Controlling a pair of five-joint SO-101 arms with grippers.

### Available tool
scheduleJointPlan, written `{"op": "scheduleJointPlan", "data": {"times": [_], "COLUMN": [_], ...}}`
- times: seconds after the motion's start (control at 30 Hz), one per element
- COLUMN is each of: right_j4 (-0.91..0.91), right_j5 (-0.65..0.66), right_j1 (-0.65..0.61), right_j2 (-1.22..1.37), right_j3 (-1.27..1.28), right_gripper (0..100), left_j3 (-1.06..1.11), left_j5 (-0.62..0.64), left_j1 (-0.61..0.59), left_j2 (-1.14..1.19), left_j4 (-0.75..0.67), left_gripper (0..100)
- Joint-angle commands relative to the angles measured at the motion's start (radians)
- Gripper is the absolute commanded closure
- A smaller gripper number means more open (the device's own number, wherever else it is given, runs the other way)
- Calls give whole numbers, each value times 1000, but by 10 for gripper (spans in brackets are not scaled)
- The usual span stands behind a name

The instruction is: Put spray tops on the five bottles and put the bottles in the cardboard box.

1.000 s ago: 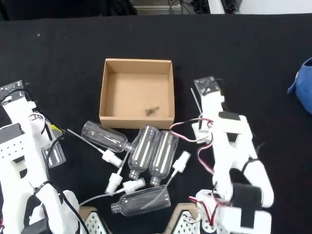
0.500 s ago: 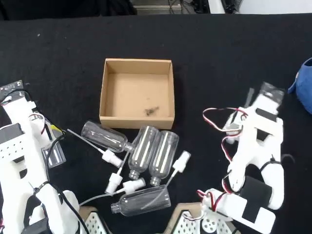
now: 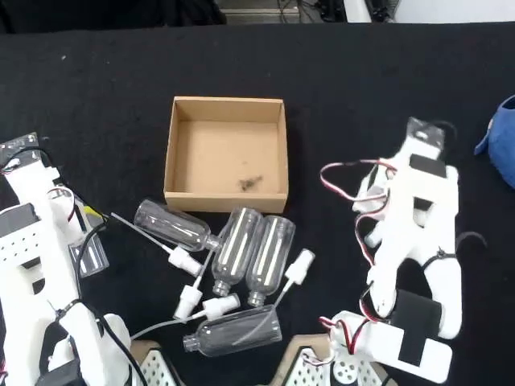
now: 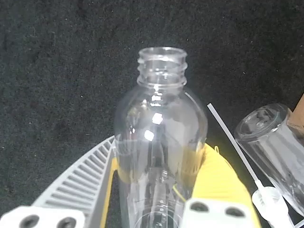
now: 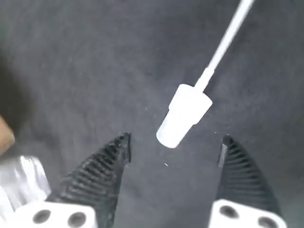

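The left gripper (image 4: 160, 159) is clamped around the body of a clear bottle (image 4: 159, 109), whose bare, open neck pokes out past the fingers. In the high view this arm sits at about 8 o'clock from the cardboard box (image 3: 225, 197). At 6 o'clock from the box, four loose bottles (image 3: 269, 251) lie on the black table (image 3: 121, 80), all uncapped, with scattered spray tops (image 3: 299, 267) among them. The right gripper (image 5: 175, 138) has its fingers spread wide. A white spray top (image 5: 185, 114) lies on the table between the tips, touching neither. That arm stands at about 4 o'clock from the box.
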Motion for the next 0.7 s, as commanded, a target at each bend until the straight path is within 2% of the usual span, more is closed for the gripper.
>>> {"op": "scheduleJointPlan", "data": {"times": [0.0, 0.1, 0.2, 0.57, 0.67], "right_j4": [64, 54, 34, 29, -11], "right_j5": [470, 890, 1203, 1950, 2091], "right_j1": [-17, 9, 35, 126, 143], "right_j2": [-62, -62, -64, -62, -62], "right_j3": [-65, -39, -22, 18, 62], "right_gripper": [727, 727, 724, 726, 727], "left_j3": [-13, -13, -13, -22, -22], "left_j5": [9, 9, 9, 8, 8], "left_j1": [2, 5, 4, 1, 1], "left_j2": [-34, -34, -34, -34, -34], "left_j4": [3, 3, 3, 2, 3], "left_gripper": [970, 970, 970, 970, 970]}}
